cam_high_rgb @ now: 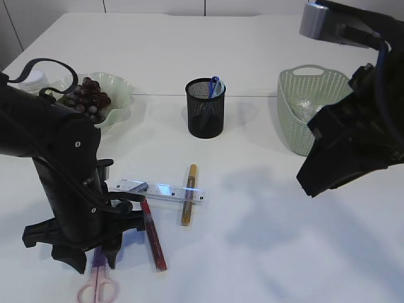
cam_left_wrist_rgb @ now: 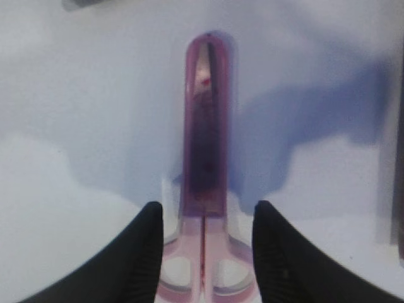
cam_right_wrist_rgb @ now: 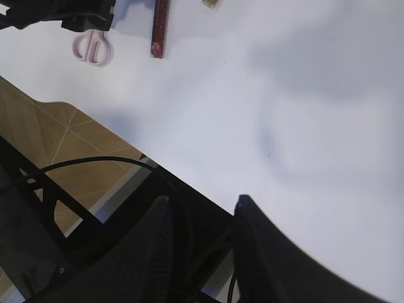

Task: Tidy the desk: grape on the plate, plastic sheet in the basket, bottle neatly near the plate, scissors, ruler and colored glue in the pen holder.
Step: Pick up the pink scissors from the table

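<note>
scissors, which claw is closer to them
Left. The left claw hangs right over the pink scissors, its open fingers either side of them. The right claw is open far off, high over the table's right side.

scissors (cam_high_rgb: 98,285): blades hidden behind left gripper (cam_high_rgb: 95,257), handles cut by bottom edge. Left wrist view blurred, handle loops cropped. Basket (cam_high_rgb: 303,113) right side blocked by right arm (cam_high_rgb: 353,145); contents unclear. Red glue stick (cam_right_wrist_rgb: 160,28) cut at top edge.

One pair of pink scissors (cam_high_rgb: 96,285), one clear ruler (cam_high_rgb: 161,190), two glue pens, one red (cam_high_rgb: 153,235) and one gold (cam_high_rgb: 189,194), one mesh pen holder (cam_high_rgb: 205,108), one green basket (cam_high_rgb: 307,117), one plate (cam_high_rgb: 120,95), one grape bunch (cam_high_rgb: 88,98).
</note>
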You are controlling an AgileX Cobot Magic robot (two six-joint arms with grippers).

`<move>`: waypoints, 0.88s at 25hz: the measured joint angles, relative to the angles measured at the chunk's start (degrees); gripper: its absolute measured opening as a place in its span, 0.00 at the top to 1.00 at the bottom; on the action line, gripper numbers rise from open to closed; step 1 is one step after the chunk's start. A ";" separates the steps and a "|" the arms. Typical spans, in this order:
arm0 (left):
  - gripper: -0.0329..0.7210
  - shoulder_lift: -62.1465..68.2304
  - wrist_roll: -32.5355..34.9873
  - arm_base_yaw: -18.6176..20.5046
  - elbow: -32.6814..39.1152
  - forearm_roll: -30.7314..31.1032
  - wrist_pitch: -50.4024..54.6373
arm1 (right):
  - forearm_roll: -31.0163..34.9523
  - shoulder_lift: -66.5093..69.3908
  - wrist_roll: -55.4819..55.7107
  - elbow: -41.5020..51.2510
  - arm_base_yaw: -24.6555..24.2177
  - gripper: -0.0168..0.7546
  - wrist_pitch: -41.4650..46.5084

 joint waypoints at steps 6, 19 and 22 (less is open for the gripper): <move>0.53 0.00 -0.58 0.00 1.12 -0.10 0.00 | 0.00 0.00 0.00 0.00 0.00 0.62 0.00; 0.55 0.00 -0.72 0.00 1.21 -0.99 -1.04 | 0.00 0.00 0.00 0.00 0.00 0.62 0.00; 0.55 0.00 -0.72 0.00 1.21 -1.12 -1.10 | 0.00 0.00 0.00 0.00 0.00 0.62 0.00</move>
